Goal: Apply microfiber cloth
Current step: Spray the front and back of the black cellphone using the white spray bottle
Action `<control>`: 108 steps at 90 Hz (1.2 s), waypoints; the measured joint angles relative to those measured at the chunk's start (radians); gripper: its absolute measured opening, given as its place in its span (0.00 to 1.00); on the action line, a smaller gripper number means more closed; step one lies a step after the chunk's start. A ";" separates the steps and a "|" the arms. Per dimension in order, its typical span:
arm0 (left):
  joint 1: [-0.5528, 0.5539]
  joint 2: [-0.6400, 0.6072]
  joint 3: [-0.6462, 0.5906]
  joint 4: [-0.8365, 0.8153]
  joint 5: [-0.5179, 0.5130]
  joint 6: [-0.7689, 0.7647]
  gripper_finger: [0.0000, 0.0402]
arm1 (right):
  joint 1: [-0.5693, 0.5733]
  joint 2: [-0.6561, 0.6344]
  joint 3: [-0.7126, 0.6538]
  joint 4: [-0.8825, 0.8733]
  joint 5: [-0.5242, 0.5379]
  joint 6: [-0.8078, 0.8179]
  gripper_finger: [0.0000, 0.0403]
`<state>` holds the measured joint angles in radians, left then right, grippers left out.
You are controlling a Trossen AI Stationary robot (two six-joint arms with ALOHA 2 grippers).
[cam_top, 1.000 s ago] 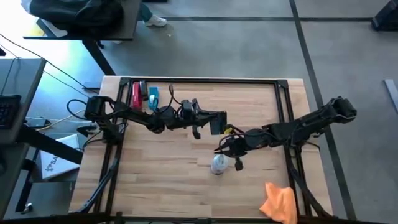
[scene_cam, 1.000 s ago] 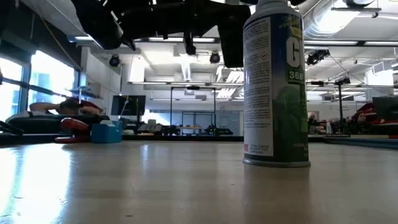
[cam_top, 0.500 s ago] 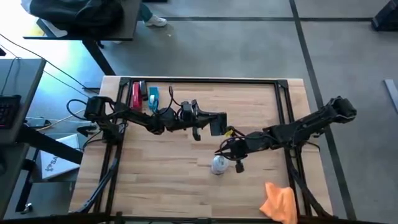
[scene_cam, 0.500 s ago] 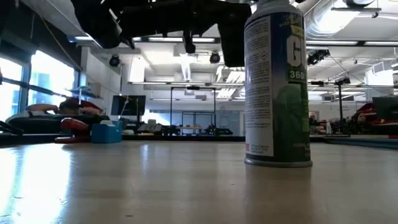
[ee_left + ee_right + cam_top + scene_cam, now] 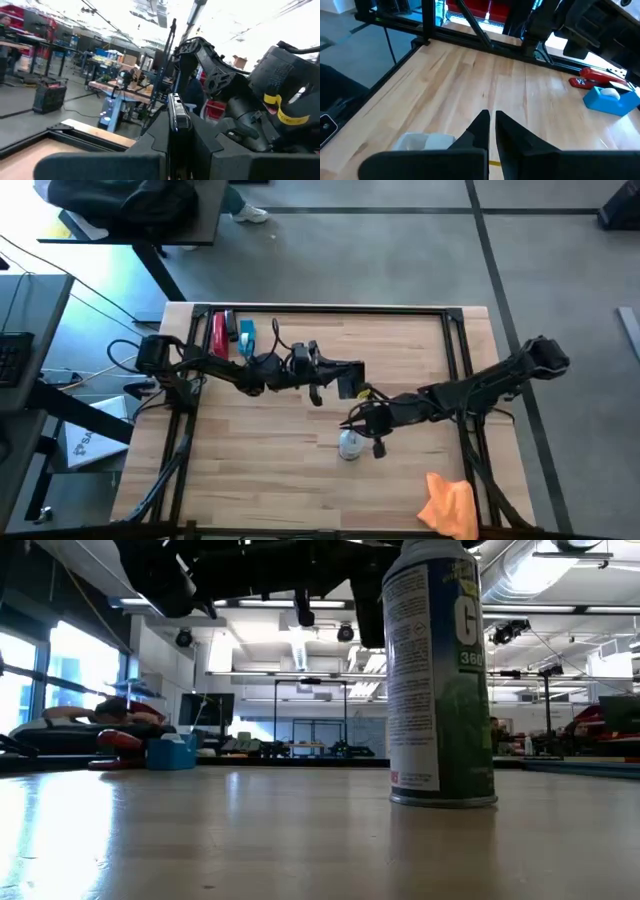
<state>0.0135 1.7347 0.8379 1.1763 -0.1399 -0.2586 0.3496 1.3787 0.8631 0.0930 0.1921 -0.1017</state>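
On the spray can (image 5: 438,675) standing directly under the right gripper (image 5: 362,430), a large white "G" is seen near the top of the green label, and beneath it the digits "360" are read. The column of small print on the white side panel of the can is too fine to be read. On the pale box (image 5: 82,442) at the floor beside the left arm's base, a few dark letters are printed, of which only something like "SA" can be made out.
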 joint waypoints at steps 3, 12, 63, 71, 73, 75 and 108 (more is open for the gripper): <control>0.000 -0.002 0.000 0.001 -0.003 0.006 0.04 | 0.000 -0.002 0.000 -0.004 -0.001 -0.001 0.00; 0.003 -0.022 -0.001 -0.010 -0.007 0.009 0.04 | 0.000 -0.007 -0.001 -0.007 -0.001 -0.003 0.00; -0.060 -0.207 -0.001 -0.326 -0.148 0.089 0.04 | 0.000 -0.006 -0.002 -0.012 -0.001 -0.003 0.00; -0.077 -0.179 -0.001 -0.329 -0.192 0.097 0.04 | 0.000 -0.006 -0.002 -0.011 -0.001 -0.003 0.00; -0.079 -0.172 -0.001 -0.335 -0.203 0.097 0.04 | 0.000 -0.006 -0.002 -0.010 -0.001 -0.003 0.00; -0.082 -0.163 -0.001 -0.341 -0.212 0.097 0.04 | 0.000 -0.006 -0.002 -0.009 -0.001 -0.003 0.00; -0.122 -0.054 -0.002 -0.332 -0.235 0.117 0.04 | 0.000 -0.006 -0.002 -0.007 -0.001 -0.002 0.00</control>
<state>-0.1085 1.6806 0.8364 0.8440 -0.3748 -0.1413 0.3496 1.3727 0.8608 0.0865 0.1910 -0.1040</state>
